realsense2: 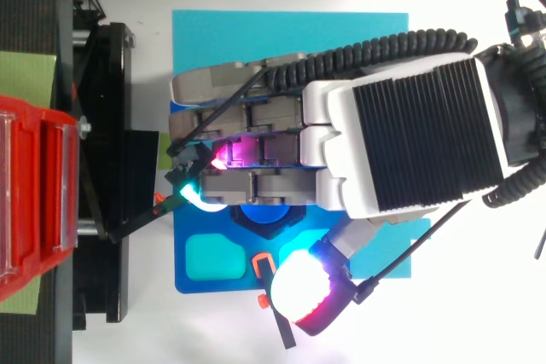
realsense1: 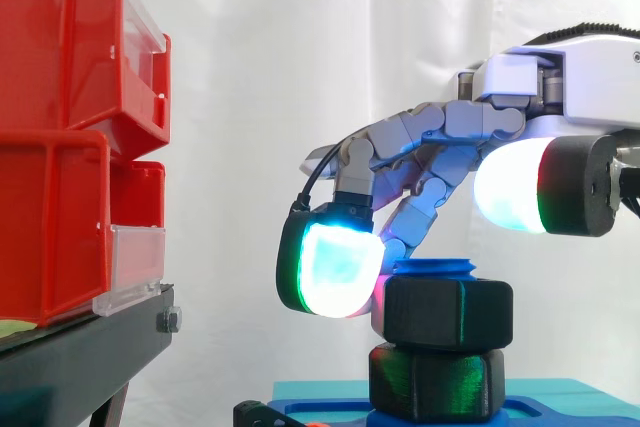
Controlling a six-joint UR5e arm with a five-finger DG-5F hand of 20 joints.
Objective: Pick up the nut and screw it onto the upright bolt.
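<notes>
looks nearly done: already got the black plastic hex nut (realsense1: pixel 449 313) down the upright blue threaded bolt (realsense1: pixel 433 268), right above the black hex base (realsense1: pixel 436 381). can't tell if the robot hand (realsense1: pixel 450 127) grips it. probably just final snugging left.

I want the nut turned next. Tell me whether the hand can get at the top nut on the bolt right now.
Probably yes. The hand hangs just above the top nut on the bolt, one glowing fingertip beside it, the thumb apart; nothing stands between.
</notes>
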